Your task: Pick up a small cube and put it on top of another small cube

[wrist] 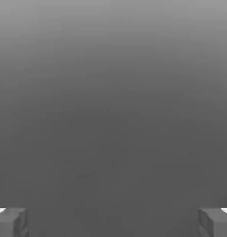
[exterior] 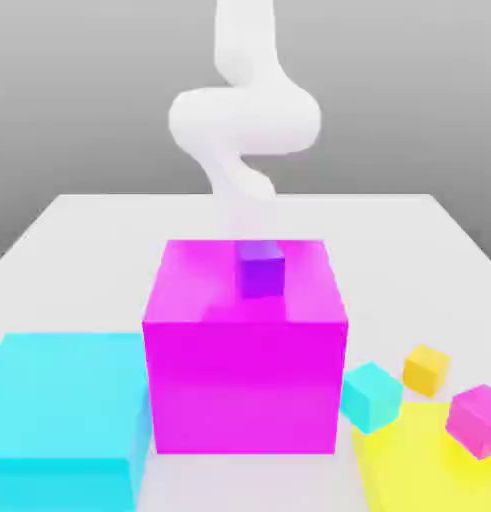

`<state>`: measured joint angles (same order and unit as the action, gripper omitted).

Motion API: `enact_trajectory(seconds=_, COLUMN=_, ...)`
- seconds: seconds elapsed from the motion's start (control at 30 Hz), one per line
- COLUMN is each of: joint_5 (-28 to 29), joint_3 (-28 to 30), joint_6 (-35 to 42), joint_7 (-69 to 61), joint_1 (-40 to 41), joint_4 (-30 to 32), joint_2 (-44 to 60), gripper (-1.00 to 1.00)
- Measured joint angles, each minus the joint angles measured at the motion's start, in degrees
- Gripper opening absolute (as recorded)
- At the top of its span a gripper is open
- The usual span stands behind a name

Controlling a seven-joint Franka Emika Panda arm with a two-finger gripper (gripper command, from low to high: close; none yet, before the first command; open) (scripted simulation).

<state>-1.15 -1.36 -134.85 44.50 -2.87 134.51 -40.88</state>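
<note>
In the exterior view, nothing of the job looks done: the small orange-yellow cube (exterior: 426, 371) sits on the exterior view's right, beyond the yellow block (exterior: 409, 460), with no cube under it. The small cyan cube (exterior: 371, 397) and the small pink cube (exterior: 477, 421) are near it, and a purple cube (exterior: 260, 270) rests on the big magenta block (exterior: 245, 385) (which one is meant as the base, I cannot tell). The arm (exterior: 245, 120) stands behind that block, well apart from the orange-yellow cube. So the reach, the grasp, the lift and the placing all seem to be left.

In the hand view, the end effector (wrist: 113, 223) has its two fingers wide apart with nothing between them, a detail the exterior view does not give, since the arm runs out of the top of that picture, gripper and all. Beyond the fingers is plain grey; the layout of cubes and blocks comes from the exterior view.
</note>
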Motion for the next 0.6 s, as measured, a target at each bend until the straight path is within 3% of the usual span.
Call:
enact_trajectory(seconds=0.37, joint_5=-3.41, joint_3=-9.19, joint_6=-14.34, joint_7=-4.82, joint_1=-12.5, joint_4=12.52, joint_2=23.22, gripper=0.0)
enact_trajectory(seconds=0.6, joint_5=-0.06, joint_3=-16.36, joint_6=-23.38, joint_7=-3.9, joint_1=-19.61, joint_4=20.36, joint_2=37.92, gripper=0.0)
